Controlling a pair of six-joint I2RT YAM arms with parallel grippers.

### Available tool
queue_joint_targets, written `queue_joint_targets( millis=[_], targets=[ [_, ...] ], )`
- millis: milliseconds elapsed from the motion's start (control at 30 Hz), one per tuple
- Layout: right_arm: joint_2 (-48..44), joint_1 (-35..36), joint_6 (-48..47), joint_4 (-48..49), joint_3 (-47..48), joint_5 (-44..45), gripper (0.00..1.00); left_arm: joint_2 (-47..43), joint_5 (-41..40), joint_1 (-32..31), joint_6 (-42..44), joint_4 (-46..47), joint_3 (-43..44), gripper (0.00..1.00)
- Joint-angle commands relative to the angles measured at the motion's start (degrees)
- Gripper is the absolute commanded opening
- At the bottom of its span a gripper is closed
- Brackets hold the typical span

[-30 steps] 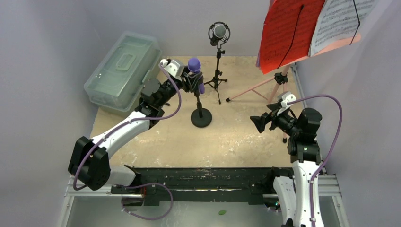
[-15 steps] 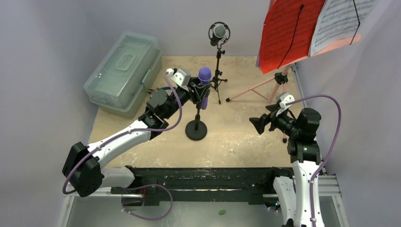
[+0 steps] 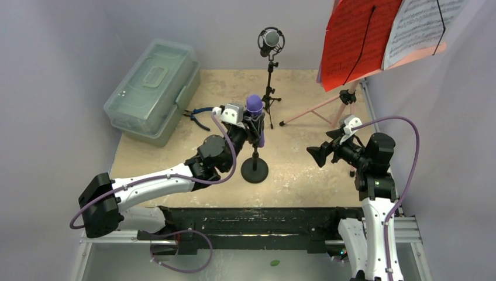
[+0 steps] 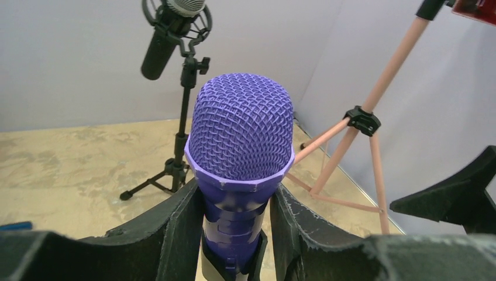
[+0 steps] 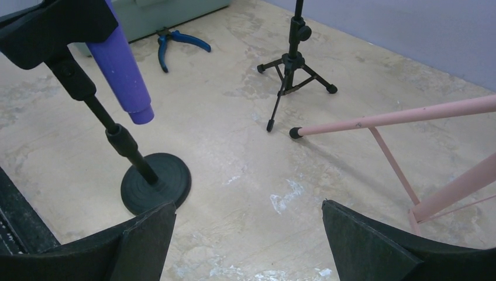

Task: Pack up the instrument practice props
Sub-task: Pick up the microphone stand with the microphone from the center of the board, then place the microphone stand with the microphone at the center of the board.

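Note:
My left gripper (image 3: 252, 124) is shut on the purple microphone (image 3: 254, 108), which sits in a clip on a black round-base stand (image 3: 255, 171); its mesh head fills the left wrist view (image 4: 241, 132). The black-silver microphone (image 3: 270, 40) stands on a black tripod (image 3: 269, 99) at the back. The pink music rack (image 3: 342, 99) stands at the back right and holds a red page (image 3: 357, 41) and a white page (image 3: 422, 26). My right gripper (image 3: 320, 153) is open and empty, right of the round base (image 5: 157, 181).
A clear greenish case (image 3: 152, 88) lies closed at the back left. Blue-handled pliers (image 3: 197, 114) lie beside it. Walls close in on the left, back and right. The pink rack's legs (image 5: 398, 117) spread near my right gripper.
My left gripper has carried the purple microphone with its stand to the right and toward the near edge. The pliers have come into view. The right arm has barely moved.

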Motion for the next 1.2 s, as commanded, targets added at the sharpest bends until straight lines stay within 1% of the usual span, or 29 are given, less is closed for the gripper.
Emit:
queue_joint_targets(
  millis=[0, 100, 167, 233, 333, 533, 633, 667, 867, 1100, 1133, 1167],
  targets=[
    [0.0, 0.6, -1.3, 0.1, 0.9, -1.5, 0.99, 3.0, -19.0, -5.4, 0.9, 5.2, 0.7, 0.00],
    [-0.1, 0.7, -1.6, -0.2, 1.0, -2.0, 0.99, 6.0, -26.8, -8.8, 3.7, 6.1, 2.9, 0.00],
    [-0.1, 0.8, -1.7, -0.2, 1.0, -2.0, 0.99, 7.9, -29.3, -10.3, 6.0, 7.0, 4.2, 0.00],
    [-0.2, 0.8, -1.8, -0.2, 1.0, -2.0, 0.99, 8.6, -29.8, -11.1, 7.2, 8.2, 4.3, 0.00],
    [-0.4, 0.8, -1.9, -0.3, 0.9, -1.9, 0.99, 8.6, -29.2, -11.5, 6.8, 8.0, 4.0, 0.01],
    [-0.4, 0.8, -2.0, -0.4, 1.0, -1.7, 0.99, 5.7, -24.9, -11.6, 3.6, 4.9, 1.7, 0.43],
    [-0.5, 0.8, -2.0, -0.4, 0.9, -1.7, 0.99, 3.1, -21.4, -11.6, 2.6, 2.3, -0.2, 0.60],
    [-0.5, 0.8, -2.0, -0.4, 0.9, -1.6, 0.99, 2.3, -19.5, -11.6, 2.6, 1.2, -0.7, 0.64],
    [-0.5, 0.8, -2.2, -0.3, 0.9, -1.3, 0.99, -5.5, -9.6, -11.6, 4.7, -4.8, -5.3, 0.83],
    [-0.4, 0.8, -2.5, -0.4, 0.9, -1.4, 0.99, -16.6, 0.5, -11.1, 8.6, -14.6, -9.6, 0.94],
    [-0.5, 0.8, -2.6, -0.5, 0.8, -1.4, 0.99, -18.8, 2.9, -10.1, 8.3, -15.4, -10.3, 0.98],
    [-0.5, 0.8, -2.7, -0.5, 0.8, -1.4, 0.99, -20.1, 6.6, -9.1, 7.9, -16.3, -10.8, 0.99]
  ],
)
